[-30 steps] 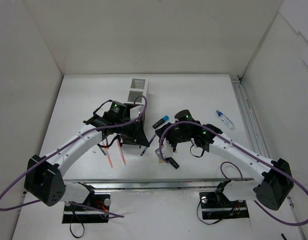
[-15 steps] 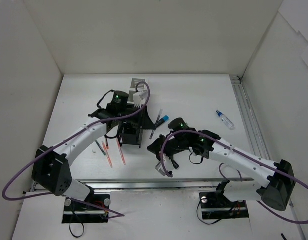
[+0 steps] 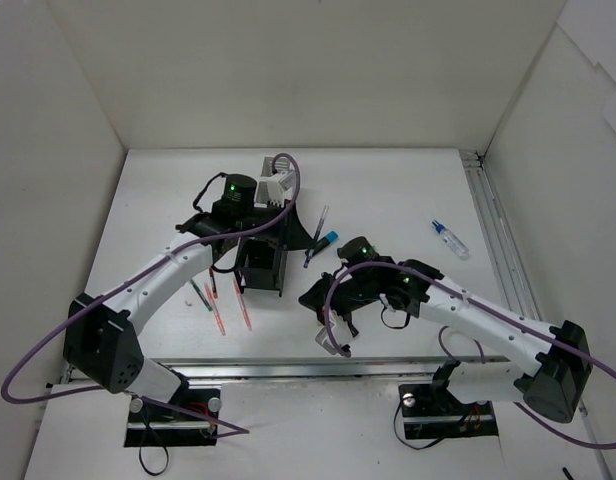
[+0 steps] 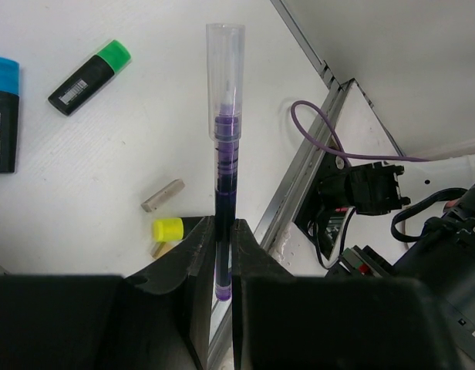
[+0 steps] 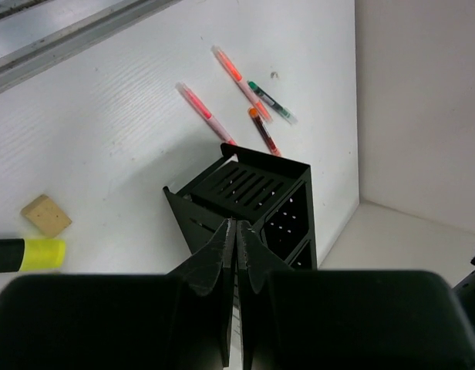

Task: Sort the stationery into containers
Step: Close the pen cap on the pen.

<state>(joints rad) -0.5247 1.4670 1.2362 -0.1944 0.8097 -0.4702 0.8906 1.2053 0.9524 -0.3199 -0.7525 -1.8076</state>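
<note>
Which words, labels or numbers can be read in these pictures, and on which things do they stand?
No text can be read in any view.
Green-capped highlighter: a white label on its black body, too small to read.
Blue-capped highlighter: white print along its black body, too blurred to read.
Clear-capped pen in the left gripper: no print visible.

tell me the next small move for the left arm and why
Probably swing the left tool over the containers before any lowering. It is shut on the purple-ink pen, but its wrist view shows bare table and loose highlighters beyond the pen, with no compartment under it.
</note>
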